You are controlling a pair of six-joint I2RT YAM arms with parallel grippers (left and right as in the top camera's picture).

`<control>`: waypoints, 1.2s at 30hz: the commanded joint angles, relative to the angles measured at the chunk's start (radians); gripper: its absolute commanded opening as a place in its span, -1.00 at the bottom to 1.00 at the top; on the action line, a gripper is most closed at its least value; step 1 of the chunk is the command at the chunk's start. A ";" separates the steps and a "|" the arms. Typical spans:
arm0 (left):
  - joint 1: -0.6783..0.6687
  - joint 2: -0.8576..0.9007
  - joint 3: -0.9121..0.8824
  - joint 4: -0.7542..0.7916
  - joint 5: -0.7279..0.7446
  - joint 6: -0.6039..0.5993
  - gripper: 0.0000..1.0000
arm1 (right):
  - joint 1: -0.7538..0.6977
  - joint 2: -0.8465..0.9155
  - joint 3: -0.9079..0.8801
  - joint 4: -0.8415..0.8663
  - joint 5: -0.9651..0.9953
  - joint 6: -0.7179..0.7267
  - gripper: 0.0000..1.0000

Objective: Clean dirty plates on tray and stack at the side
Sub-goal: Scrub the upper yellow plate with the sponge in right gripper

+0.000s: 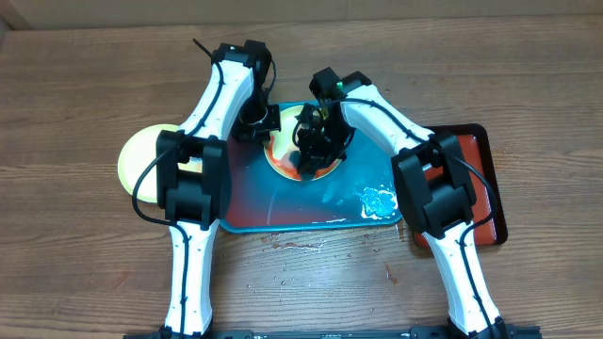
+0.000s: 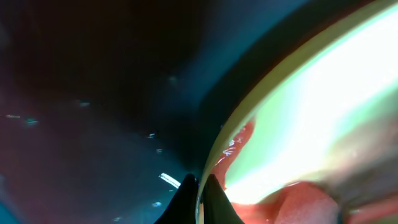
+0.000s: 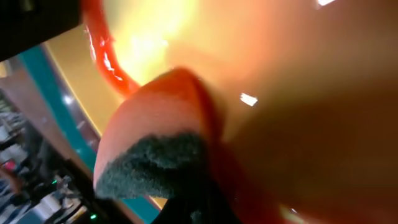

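A red-smeared plate [image 1: 283, 162] is seen at the far middle of the teal tray [image 1: 283, 212]. Its rim is pinched between the fingers of the left hand [image 2: 199, 190], which are pressed nearly together on it. An orange sponge [image 3: 155, 149] with a dark green scouring face is gripped by the right hand [image 1: 316, 146] and held against the plate's sauced inside. A yellow-green plate [image 1: 139, 155] is set on the tabletop [image 1: 75, 264] just left of the tray, partly hidden by the left arm. What seems to be pale blue foam [image 1: 380, 201] is seen on the tray's right part.
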 commanded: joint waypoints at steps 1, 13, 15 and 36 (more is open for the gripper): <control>-0.005 0.020 -0.004 0.012 -0.012 0.012 -0.92 | -0.028 0.019 0.051 -0.057 0.455 0.156 -0.92; -0.005 0.020 -0.004 0.012 -0.012 0.019 -0.91 | -0.022 0.018 0.121 -0.055 0.951 0.338 -0.92; -0.005 0.020 -0.004 0.012 -0.012 0.019 -0.92 | -0.022 0.018 0.121 -0.027 0.962 0.338 -0.92; -0.007 0.020 -0.004 0.008 -0.011 0.020 -0.92 | 0.021 0.156 0.090 0.290 -0.055 0.178 -0.92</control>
